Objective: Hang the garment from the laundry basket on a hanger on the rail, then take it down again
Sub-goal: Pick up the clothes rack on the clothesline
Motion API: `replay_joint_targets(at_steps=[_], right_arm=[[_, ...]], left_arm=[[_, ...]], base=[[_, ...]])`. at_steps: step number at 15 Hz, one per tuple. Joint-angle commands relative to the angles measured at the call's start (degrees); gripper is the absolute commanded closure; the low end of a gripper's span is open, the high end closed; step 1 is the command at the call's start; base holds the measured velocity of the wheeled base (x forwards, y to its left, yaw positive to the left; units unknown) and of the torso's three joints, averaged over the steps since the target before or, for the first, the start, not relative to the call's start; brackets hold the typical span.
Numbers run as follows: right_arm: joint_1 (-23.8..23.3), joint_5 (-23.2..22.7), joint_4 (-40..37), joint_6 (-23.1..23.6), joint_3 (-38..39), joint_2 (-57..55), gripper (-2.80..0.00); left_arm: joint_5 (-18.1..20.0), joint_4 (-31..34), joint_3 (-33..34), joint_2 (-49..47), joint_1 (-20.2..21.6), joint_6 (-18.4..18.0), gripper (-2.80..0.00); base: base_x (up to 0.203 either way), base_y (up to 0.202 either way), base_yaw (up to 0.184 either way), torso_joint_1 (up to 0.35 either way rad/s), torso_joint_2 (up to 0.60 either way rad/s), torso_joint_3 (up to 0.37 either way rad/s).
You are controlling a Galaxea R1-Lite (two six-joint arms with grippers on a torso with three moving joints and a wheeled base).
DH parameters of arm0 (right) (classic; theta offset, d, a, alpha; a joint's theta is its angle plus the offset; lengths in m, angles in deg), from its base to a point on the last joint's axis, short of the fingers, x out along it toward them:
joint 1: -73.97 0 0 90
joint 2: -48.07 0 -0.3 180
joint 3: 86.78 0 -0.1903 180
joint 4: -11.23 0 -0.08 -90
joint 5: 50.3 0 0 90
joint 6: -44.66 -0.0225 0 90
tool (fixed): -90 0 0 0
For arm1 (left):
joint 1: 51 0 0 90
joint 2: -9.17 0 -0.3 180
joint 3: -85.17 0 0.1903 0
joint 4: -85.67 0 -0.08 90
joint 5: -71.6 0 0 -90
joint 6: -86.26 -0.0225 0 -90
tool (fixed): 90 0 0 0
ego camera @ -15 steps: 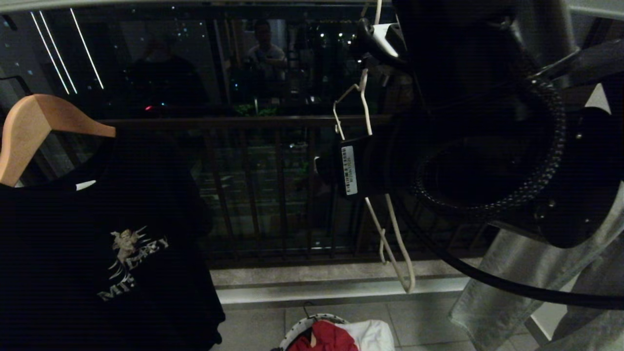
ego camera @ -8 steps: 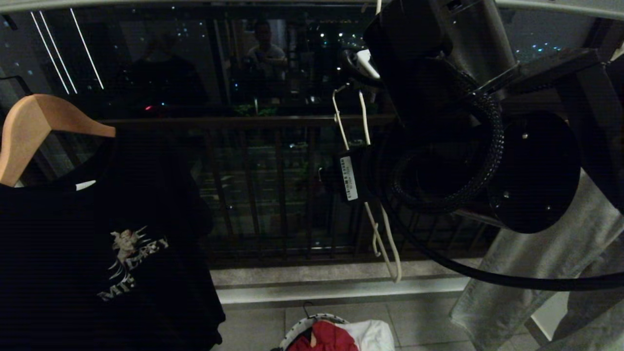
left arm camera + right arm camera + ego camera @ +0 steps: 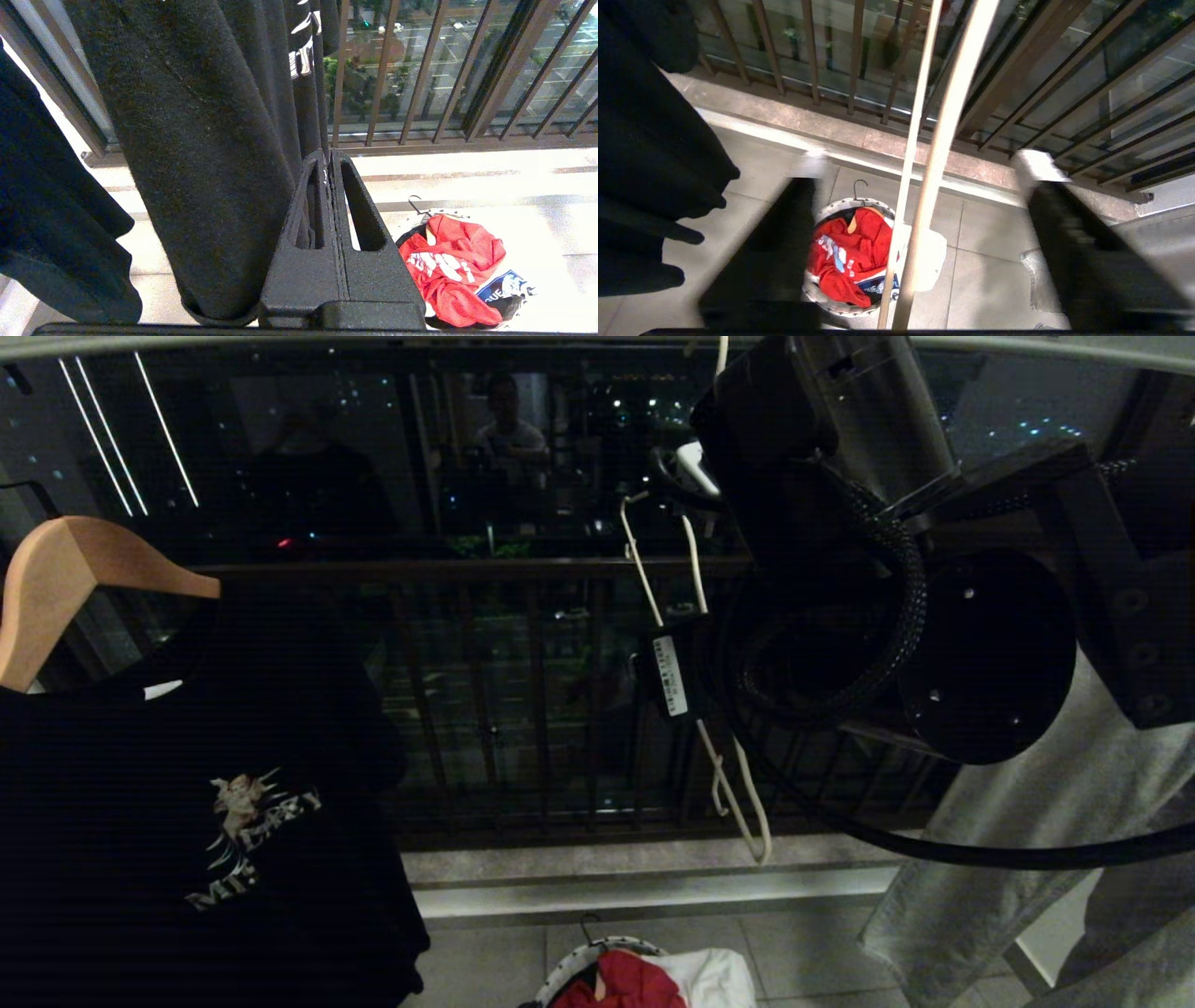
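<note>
White wire hanger (image 3: 695, 644) hangs upper centre, beside the right arm; red garment (image 3: 621, 985) at bottom centre. Left wrist view: left gripper (image 3: 331, 161) clenched. Right wrist view: right gripper (image 3: 920, 172) spread, hanger between fingers, untouched; garment in laundry basket (image 3: 817, 291).

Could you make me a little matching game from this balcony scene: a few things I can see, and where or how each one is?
Things:
1. red T-shirt
2. white wire hanger
3. black T-shirt with an angel print
4. left gripper

States:
A. hanging on a wooden hanger
B. fingers shut, nothing between them
C. crumpled in the round laundry basket on the floor
D. bare, between the right gripper's spread fingers

Pairs: 1-C, 2-D, 3-A, 4-B
</note>
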Motion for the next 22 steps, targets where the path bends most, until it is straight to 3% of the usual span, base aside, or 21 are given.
replay_joint_targets(at_steps=[1, 22], right_arm=[[-0.04, 0.13, -0.19, -0.06, -0.06, 0.0, 0.0], [0.05, 0.3, -0.19, 0.74, -0.13, 2.64, 0.0]], left_arm=[[0.01, 0.02, -0.01, 0.04, 0.02, -0.04, 0.0], [0.01, 0.02, -0.01, 0.04, 0.02, -0.02, 0.0]], base=[[0.0, 0.0, 0.0, 0.0, 0.0, 0.0], [0.0, 0.0, 0.0, 0.0, 0.0, 0.0]])
